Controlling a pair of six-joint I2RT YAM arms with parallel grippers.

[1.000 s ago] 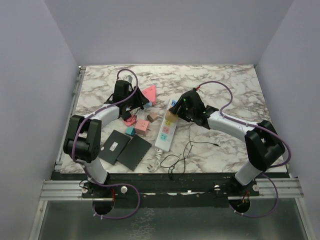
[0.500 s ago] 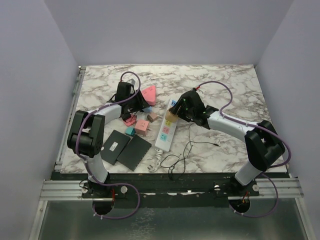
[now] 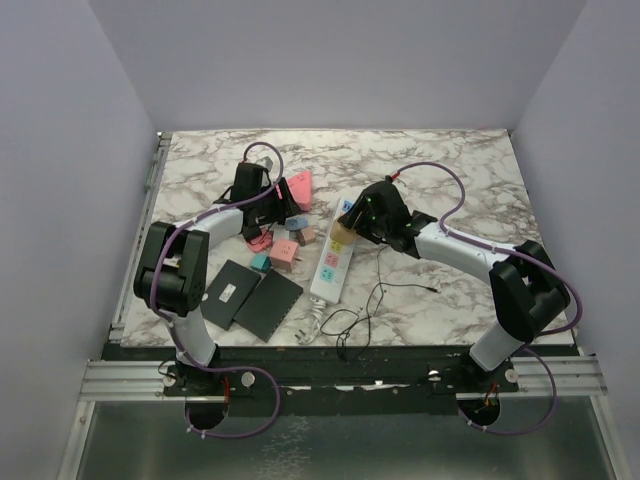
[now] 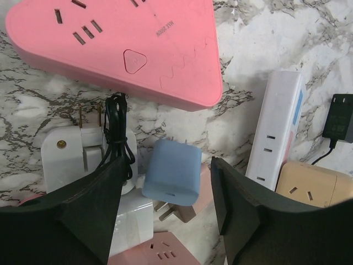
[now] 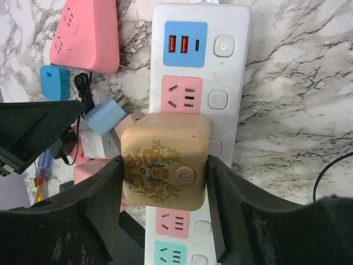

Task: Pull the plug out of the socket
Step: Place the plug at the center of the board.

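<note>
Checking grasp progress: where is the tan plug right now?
In the right wrist view, the tan plug sits centre-frame on the white power strip, just below a pink outlet, gripped on both sides by the right gripper.

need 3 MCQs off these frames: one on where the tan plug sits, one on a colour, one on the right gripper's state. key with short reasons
1. Where is the tan plug?
A) hanging in the air
B) on the white power strip
C) lying on its side off the strip

2. What colour is the charger between the fingers of the left gripper?
A) green
B) black
C) light blue

3. The right gripper is:
A) shut on the tan plug
B) open, well above it
C) holding a black cable

Key:
1 B: the right wrist view shows it covering an outlet just below a pink one.
2 C: the left wrist view shows a light blue block in the gap between the open fingers.
3 A: both fingers sit against the plug's sides.
</note>
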